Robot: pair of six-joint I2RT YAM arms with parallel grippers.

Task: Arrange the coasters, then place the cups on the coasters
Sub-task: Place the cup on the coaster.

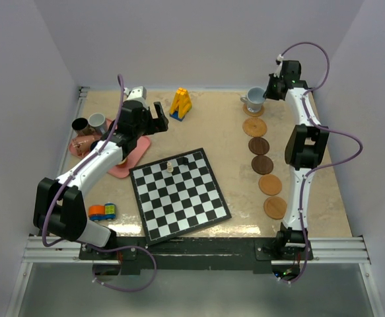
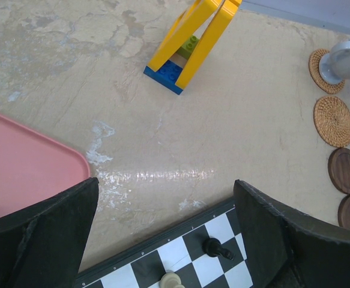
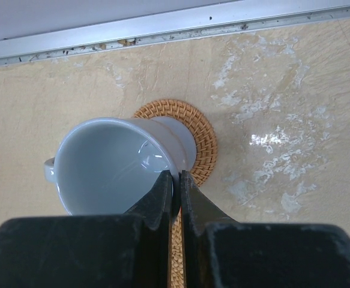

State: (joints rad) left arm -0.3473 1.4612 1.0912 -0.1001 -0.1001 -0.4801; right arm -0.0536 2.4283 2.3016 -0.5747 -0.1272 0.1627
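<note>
The right tool [image 3: 176, 183] pinches the rim of the pale blue-white cup [image 3: 108, 162], whose base rests on the far woven coaster [image 3: 203, 141]. Best to seat it flat and centred, then release and lift straight up. The left tool [image 2: 165, 204] hangs wide and empty.

The cup [image 3: 108, 162] looks glossy, its coaster [image 3: 202, 138] woven wicker, the table [image 3: 283, 120] scuffed matt

We could read no words, numbers, brands or signs in any view. Any marks along the border of the chessboard [image 1: 179, 195] were too small to tell, and the pale cup [image 3: 111, 162] looked plain.
</note>
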